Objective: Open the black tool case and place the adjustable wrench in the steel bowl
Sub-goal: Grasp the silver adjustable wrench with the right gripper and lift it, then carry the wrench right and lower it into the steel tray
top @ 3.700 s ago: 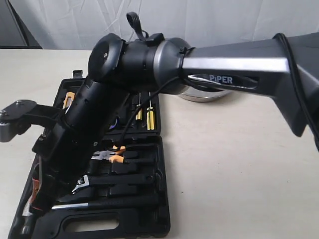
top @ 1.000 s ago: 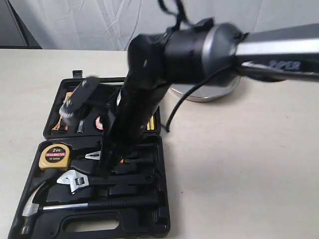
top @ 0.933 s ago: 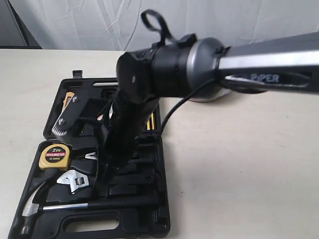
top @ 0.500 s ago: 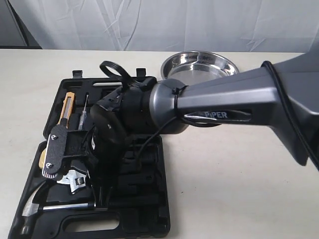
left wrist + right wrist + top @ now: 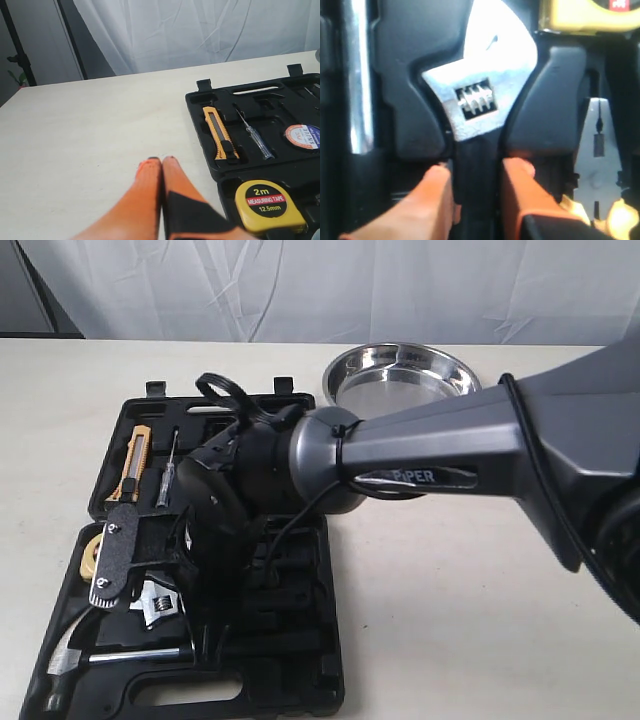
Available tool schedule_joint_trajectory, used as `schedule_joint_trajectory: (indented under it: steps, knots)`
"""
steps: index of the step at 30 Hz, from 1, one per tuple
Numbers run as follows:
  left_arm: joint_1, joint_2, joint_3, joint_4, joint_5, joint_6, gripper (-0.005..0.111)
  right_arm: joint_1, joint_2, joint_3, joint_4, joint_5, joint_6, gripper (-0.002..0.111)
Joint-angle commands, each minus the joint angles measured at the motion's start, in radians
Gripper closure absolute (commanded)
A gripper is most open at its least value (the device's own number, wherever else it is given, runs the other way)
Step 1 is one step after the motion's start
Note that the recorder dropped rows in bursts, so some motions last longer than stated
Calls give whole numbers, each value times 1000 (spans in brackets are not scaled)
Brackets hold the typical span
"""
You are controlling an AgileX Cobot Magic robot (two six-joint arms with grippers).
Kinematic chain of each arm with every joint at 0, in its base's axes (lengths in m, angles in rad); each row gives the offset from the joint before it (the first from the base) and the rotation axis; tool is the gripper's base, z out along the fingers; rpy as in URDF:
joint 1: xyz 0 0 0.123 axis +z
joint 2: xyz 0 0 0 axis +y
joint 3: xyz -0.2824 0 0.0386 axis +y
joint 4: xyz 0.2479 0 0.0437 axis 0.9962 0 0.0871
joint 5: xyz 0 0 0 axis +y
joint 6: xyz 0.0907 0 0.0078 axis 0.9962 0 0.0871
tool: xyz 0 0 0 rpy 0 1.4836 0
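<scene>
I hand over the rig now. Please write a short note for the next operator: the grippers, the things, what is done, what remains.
Left gripper: shut, empty, above the bare table beside the case.
Right gripper: down in the case, fingers on both sides of the black handle of the wrench. I cannot tell whether it clamps.
The case lies open on the table. The wrench sits in its slot. The bowl is empty, beside the lid.
Done: case opened.
Left: grip the wrench, lift it, put it in the bowl.

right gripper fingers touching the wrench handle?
Cannot tell. Right wrist view: the right gripper fingers flank the adjustable wrench handle closely, but blur hides any gap.
</scene>
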Motion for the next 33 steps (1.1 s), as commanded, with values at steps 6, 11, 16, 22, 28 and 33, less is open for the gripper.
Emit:
schedule_joint_trajectory:
  steps: [6,11,16,22,28,33]
  knots:
    - [-6,-4,-2,0,-9,-4,106,-9,17,-6,28,32,-9,109]
    - [-6,-4,-2,0,-9,-4,106,-9,-36,-13,33,14,4,109]
    - [-6,-4,-2,0,-9,-4,106,-9,-68,-13,33,6,9,109]
    - [-6,-4,-2,0,-9,-4,106,-9,-99,-13,38,6,9,109]
    - [-6,-4,-2,0,-9,-4,106,-9,-148,-15,84,-2,9,109]
    - [-6,-4,-2,0,-9,-4,106,-9,-185,-22,89,9,9,109]
